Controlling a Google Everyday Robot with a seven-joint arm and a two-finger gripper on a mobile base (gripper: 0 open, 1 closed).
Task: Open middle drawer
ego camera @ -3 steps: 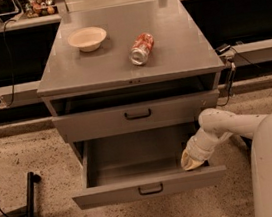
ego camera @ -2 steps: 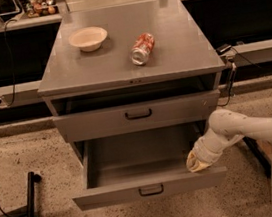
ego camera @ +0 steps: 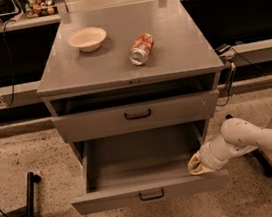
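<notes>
Gripper (ego camera: 197,164) at open middle drawer (ego camera: 134,164), right front corner, interior bare

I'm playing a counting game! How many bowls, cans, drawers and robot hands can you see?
Bowl: 1, on the cabinet top
Can: 1, lying on its side
Drawers showing: 2, the top drawer and the middle drawer, which is pulled out
Hand: 1, at the middle drawer's right front corner
Total: 5
</notes>
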